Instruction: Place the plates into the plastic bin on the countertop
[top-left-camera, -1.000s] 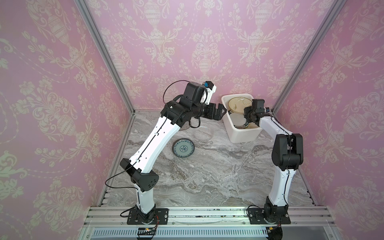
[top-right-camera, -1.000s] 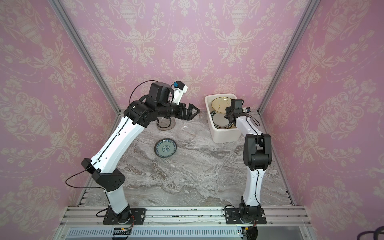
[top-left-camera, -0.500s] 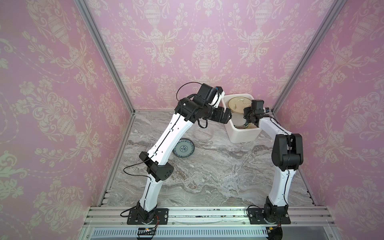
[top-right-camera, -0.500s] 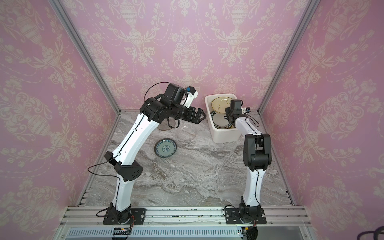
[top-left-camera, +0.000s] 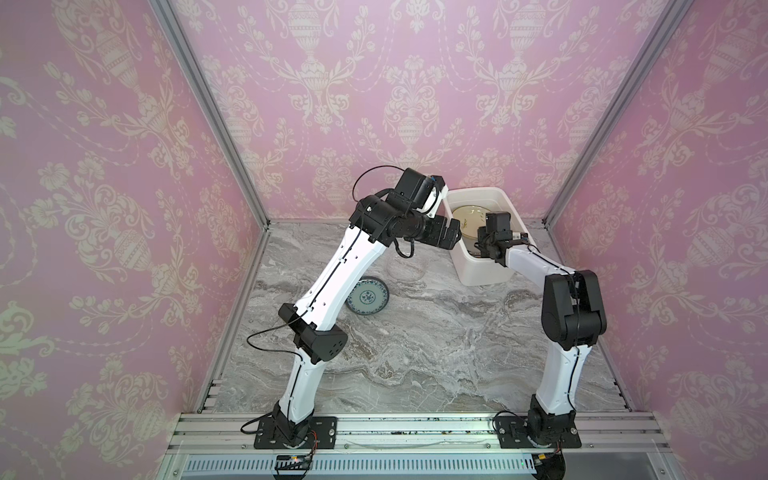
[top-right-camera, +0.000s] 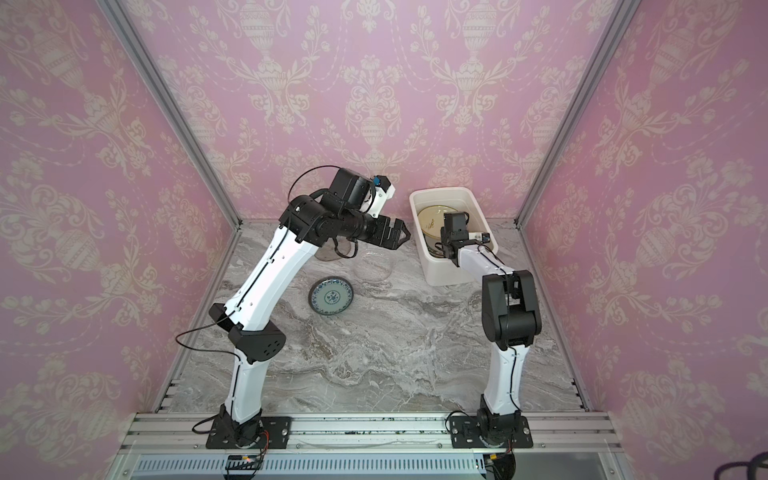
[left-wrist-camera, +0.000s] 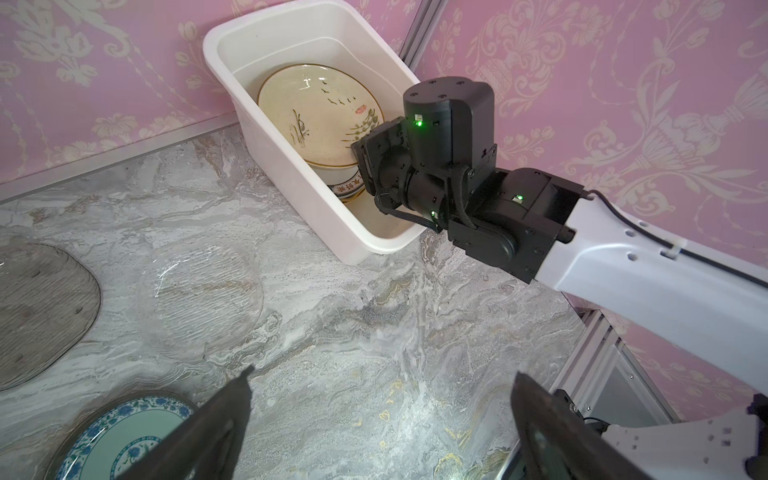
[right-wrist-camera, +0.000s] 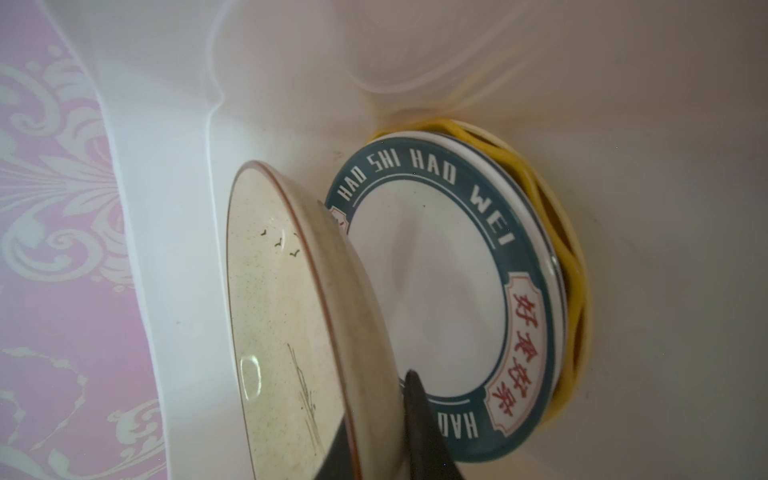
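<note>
Step in hand: dropping off the cream plate (left-wrist-camera: 318, 112). Right gripper (right-wrist-camera: 376, 432) pinches its rim inside the bin (left-wrist-camera: 291, 183), with the plate tilted over the dark-rimmed plate (right-wrist-camera: 449, 299) on the stack. Bin sits at 1 o'clock on the counter (top-right-camera: 395, 353). Next, I'd say: lower it flat, then release gently. Left gripper (left-wrist-camera: 382, 374) hangs wide open and empty beside the bin. Not yet binned: teal plate (top-right-camera: 331, 296) at 8 o'clock from the bin, clear plate (left-wrist-camera: 199, 299) and smoky plate (left-wrist-camera: 41, 307) near 9.

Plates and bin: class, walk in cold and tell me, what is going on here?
The right pincer grips the cream plate by its rim, tilted inside the bin over a dark-rimmed plate. The left pincer hangs open and empty beside the bin. A teal plate, a clear plate and a smoky plate lie on the countertop.
</note>
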